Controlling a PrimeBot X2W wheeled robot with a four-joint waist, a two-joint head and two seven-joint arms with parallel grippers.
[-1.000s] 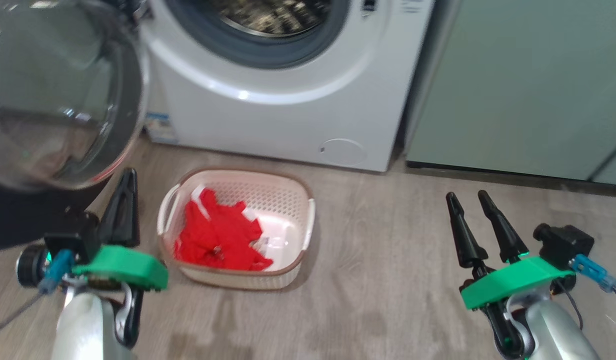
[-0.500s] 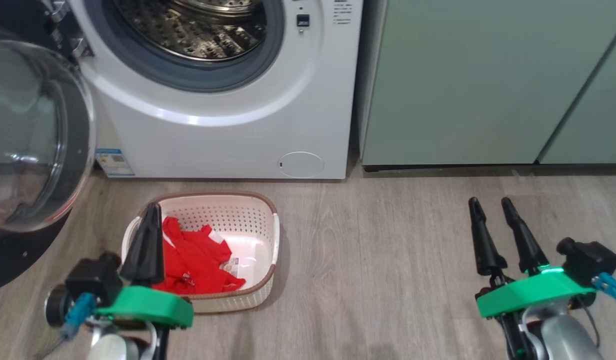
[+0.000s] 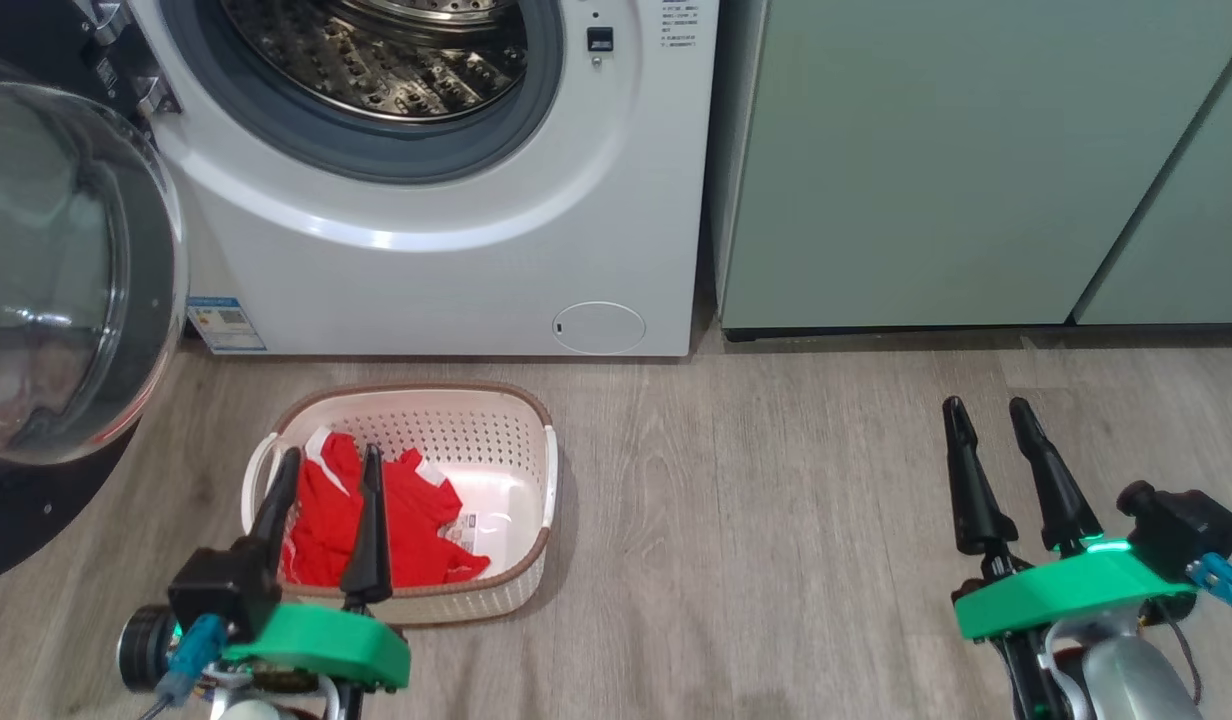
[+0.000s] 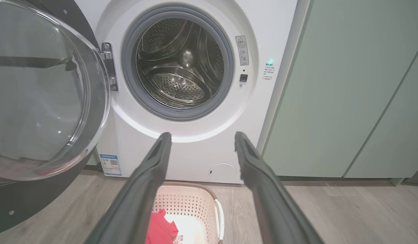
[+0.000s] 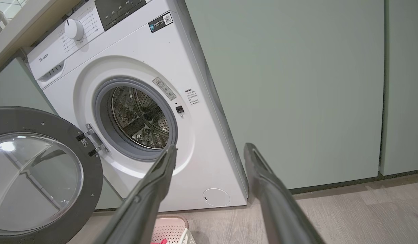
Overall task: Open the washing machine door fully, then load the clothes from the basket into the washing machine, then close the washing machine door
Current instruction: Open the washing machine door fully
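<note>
The white washing machine stands open, its steel drum bare inside. Its round glass door is swung out wide to the left, hinged beside the drum. On the floor in front sits the cream basket holding the red clothes. My left gripper hangs open over the basket's near left side, above the clothes, nothing between its fingers. My right gripper is open over bare floor far to the right, empty.
Pale green cabinets stand directly right of the washer. Grey wood-look floor stretches between the basket and my right arm. The open door's black rim reaches low over the floor on the left.
My left gripper's fingers have spread from shut to open over the basket. The camera swung right earlier, then held steady. The right gripper has shifted a little.
</note>
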